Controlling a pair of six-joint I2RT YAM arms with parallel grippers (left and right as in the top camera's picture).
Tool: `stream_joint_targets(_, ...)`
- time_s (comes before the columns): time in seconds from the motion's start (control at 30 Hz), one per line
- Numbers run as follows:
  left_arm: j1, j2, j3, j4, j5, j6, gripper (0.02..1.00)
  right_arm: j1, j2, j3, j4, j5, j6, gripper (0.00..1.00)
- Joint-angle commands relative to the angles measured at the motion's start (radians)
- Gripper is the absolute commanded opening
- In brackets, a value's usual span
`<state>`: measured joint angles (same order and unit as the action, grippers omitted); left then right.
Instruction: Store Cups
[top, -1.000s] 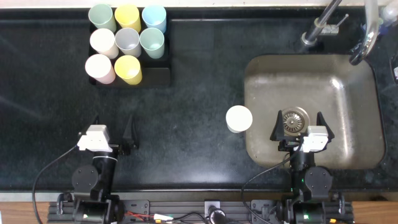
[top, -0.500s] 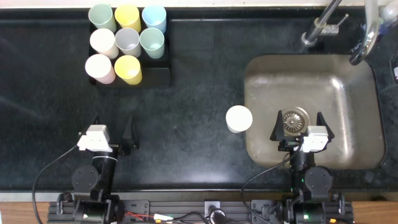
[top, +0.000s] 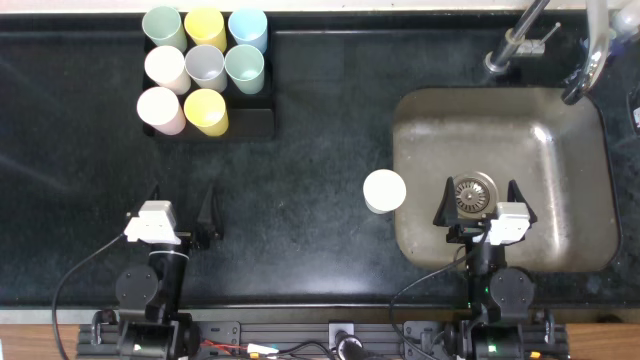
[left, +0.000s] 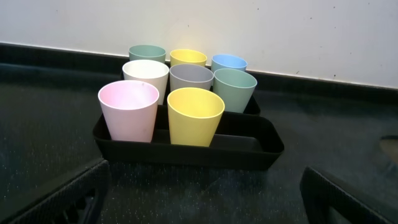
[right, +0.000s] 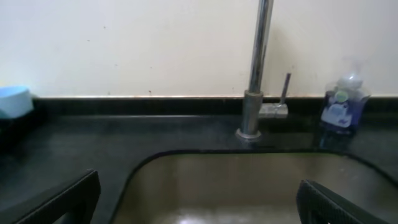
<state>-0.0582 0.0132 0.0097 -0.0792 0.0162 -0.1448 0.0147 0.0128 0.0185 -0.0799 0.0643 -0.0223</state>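
Top view with both wrist views. In the upper left of the top view we see a black tray (top: 256, 122) holding eight cups (top: 206, 66), all upright, in three rows. Its lower right compartment (left: 244, 139) is vacant. One white cup (top: 384, 190) stands alone on the bench (top: 300, 200), right of centre and just beside the left rim of the sink (top: 592, 140). The left pincer (top: 182, 203), at the lower left, is released and holds nothing; its wrist view faces the tray. The right pincer (top: 480, 203), at the lower right, is likewise released and empty, and it hangs over the sink basin. We judge the task nearly complete: eight cups are stored and one is left to do. What remains is to grasp the white cup, carry it across the bench and seat it in the vacant compartment.
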Motion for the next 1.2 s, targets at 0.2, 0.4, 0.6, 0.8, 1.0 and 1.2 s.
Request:
stream_joint_targets(0.2, 0.008, -0.008, -0.002, -0.003, 0.017, 0.025, 1.0, -0.001, 0.041, 0.116, -0.065, -0.122, 0.12, 0.998)
stream_joint_targets(0.4, 0.008, -0.008, -0.002, -0.003, 0.017, 0.025, 0.998, -0.001, 0.321, 0.507, -0.404, -0.195, 0.12, 0.996)
stream_joint_targets(0.6, 0.008, -0.007, -0.002, -0.003, 0.017, 0.025, 1.0, 0.023, 0.83, 1.027, -0.754, -0.047, 0.098, 0.998)
stream_joint_targets(0.8, 0.008, -0.008, -0.002, -0.003, 0.017, 0.025, 1.0, 0.166, 1.2, 1.328, -1.08, 0.195, -0.003, 0.998)
stream_joint_targets(1.0, 0.008, -0.007, -0.002, -0.003, 0.017, 0.025, 1.0, 0.306, 1.432, 1.342, -1.257, 0.232, -0.046, 0.996)
stream_joint_targets(1.2, 0.008, -0.008, -0.002, -0.003, 0.017, 0.025, 1.0, 0.347, 1.553, 1.342, -1.242, 0.11, -0.125, 0.998)
